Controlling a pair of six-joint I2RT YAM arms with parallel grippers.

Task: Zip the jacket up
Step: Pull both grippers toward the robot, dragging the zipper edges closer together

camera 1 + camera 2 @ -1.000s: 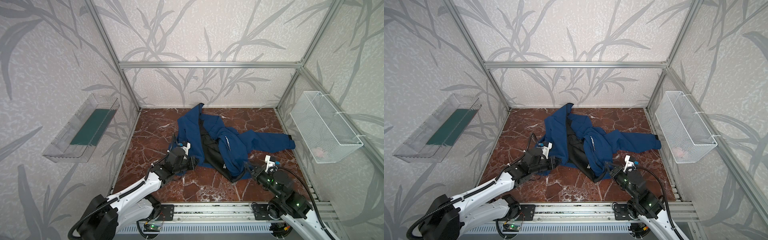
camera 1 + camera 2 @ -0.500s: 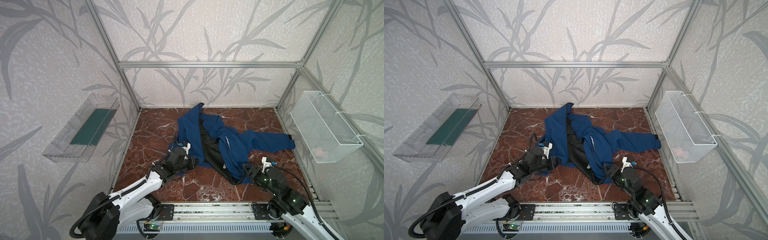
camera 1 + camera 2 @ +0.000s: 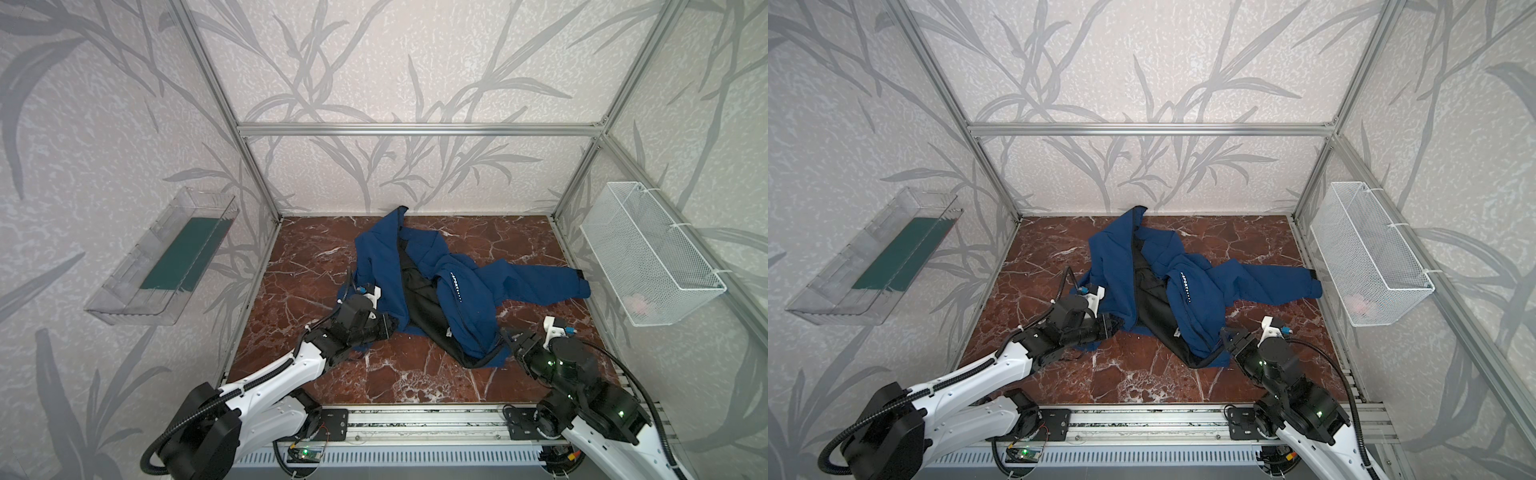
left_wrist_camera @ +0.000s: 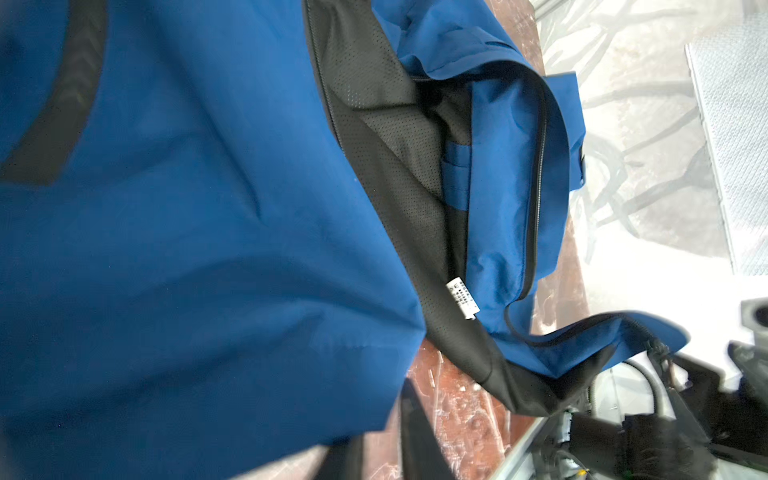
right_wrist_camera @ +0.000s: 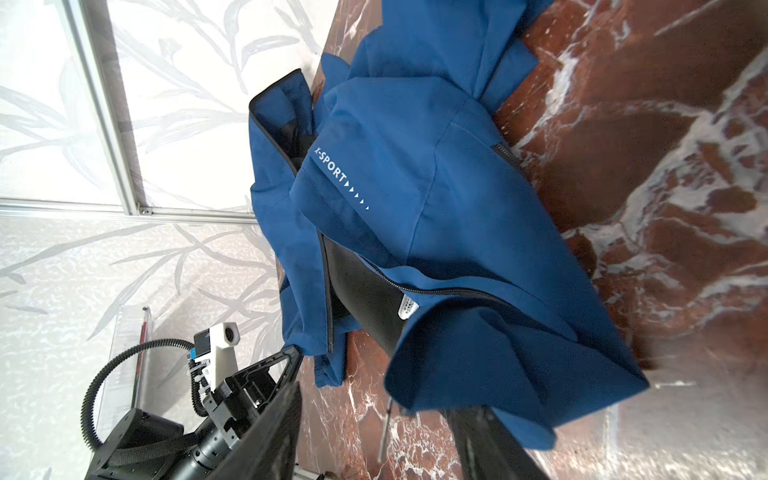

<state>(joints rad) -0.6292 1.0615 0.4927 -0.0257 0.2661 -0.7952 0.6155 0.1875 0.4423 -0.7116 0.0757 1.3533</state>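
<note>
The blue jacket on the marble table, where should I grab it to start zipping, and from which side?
Grip the jacket at the bottom hem corner where the lettered panel's zipper ends. It points toward the near edge of the table, right by the right gripper, and folds back showing black lining, so a low approach from the near side should probably catch it.
</note>
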